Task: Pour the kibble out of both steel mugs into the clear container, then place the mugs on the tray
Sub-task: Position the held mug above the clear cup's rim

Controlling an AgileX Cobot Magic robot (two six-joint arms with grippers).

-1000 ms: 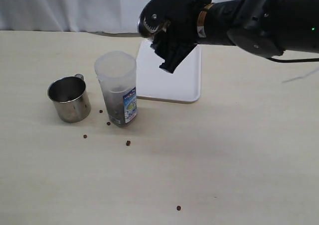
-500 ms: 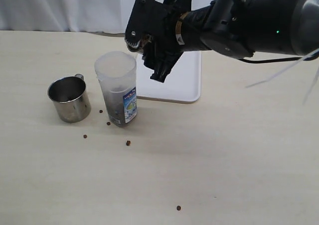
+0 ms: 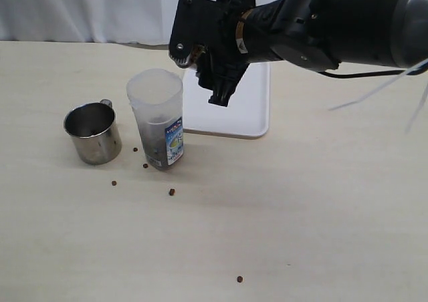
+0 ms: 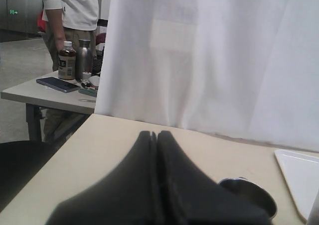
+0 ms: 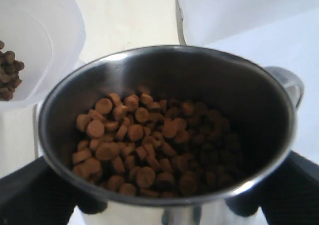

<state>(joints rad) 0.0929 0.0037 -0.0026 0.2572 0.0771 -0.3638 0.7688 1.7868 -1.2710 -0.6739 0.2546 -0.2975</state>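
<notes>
In the exterior view my right gripper [image 3: 212, 65] hangs over the tray's [image 3: 249, 108] left edge, just right of the clear container's [image 3: 157, 115] open top. It is shut on a steel mug [image 3: 192, 55], which the fingers mostly hide. The right wrist view shows that mug [image 5: 169, 60] gripped by the right gripper [image 5: 167, 207] and holding a heap of kibble [image 5: 149, 140]. The container [image 5: 37, 36] beside it has kibble [image 5: 7, 73] inside. The other mug [image 3: 92, 132] stands left of the container and looks empty. My left gripper [image 4: 157, 134] is shut on nothing, raised well above the table.
A few loose pellets lie on the table in front of the container [image 3: 172, 192], [image 3: 114, 182], and one near the front edge [image 3: 239, 279]. A white curtain hangs behind the table. In the left wrist view a person stands by a side table [image 4: 45, 93] with bottles.
My right arm has carried the filled mug left from above the tray toward the container's rim, then shifted only slightly. The container and the other mug have not moved.
</notes>
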